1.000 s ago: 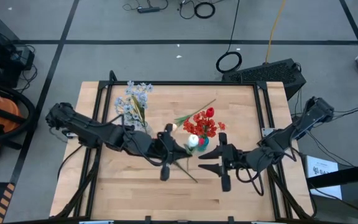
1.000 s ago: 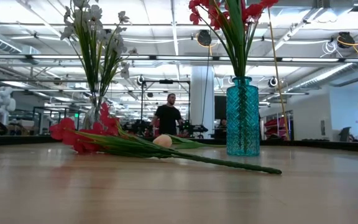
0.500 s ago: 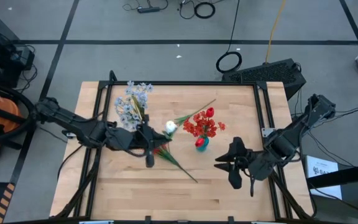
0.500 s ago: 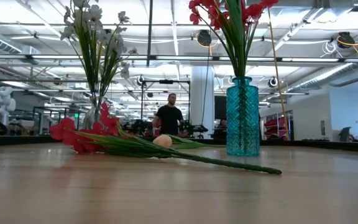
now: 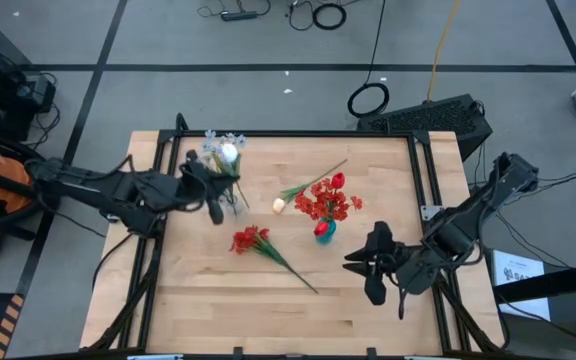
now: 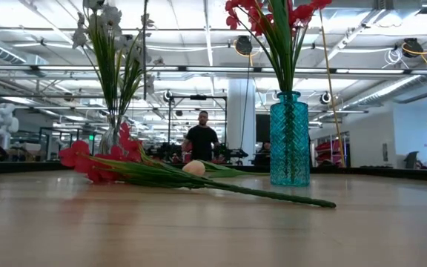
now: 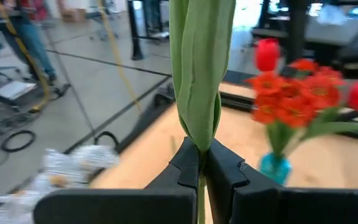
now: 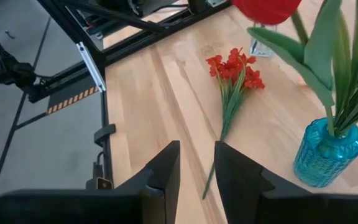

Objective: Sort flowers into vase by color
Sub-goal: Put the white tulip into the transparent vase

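- No readable text, label, brand or number anywhere.
- Only orange-and-black hazard striping on the table frame point(image 8: 72, 99), without lettering.

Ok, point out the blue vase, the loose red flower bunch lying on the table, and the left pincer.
blue vase point(image 6: 290, 141), low view, middle of its glass body.
loose red flower bunch point(image 5: 250, 239), high view, its red blooms.
left pincer point(image 7: 201, 167), left wrist view, between the tips shut on a green stem.
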Tool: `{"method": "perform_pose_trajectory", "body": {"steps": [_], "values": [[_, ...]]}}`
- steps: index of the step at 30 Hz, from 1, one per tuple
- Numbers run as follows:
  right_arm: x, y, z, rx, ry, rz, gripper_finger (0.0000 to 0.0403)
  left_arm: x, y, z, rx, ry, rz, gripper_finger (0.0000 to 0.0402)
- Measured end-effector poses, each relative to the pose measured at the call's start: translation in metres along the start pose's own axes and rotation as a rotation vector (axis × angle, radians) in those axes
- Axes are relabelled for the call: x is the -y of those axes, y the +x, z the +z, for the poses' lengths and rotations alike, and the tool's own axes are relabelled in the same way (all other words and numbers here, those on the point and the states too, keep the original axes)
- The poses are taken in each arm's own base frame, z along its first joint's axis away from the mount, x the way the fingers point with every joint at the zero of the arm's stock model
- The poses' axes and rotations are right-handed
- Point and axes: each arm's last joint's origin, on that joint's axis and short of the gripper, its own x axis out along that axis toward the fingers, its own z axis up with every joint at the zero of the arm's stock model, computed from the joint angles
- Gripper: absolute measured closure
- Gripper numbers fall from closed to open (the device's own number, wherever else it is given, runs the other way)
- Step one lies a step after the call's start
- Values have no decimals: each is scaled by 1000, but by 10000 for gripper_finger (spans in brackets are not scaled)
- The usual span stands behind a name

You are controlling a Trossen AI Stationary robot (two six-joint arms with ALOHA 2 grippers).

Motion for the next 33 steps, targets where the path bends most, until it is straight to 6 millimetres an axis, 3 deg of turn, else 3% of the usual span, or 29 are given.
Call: {"method": "perform_pose_trajectory", "body": {"steps": [8, 17, 33], "values": [[-4, 14, -8, -24, -26, -35, 312, -19, 5, -5, -66, 35, 102, 391], [-6, 25, -16, -43, -39, -62, 312, -18, 18, -14, -126, 33, 155, 391], [-1, 30, -12, -39, -41, -91, 312, -22, 11, -9, -92, 7, 150, 391]]}}
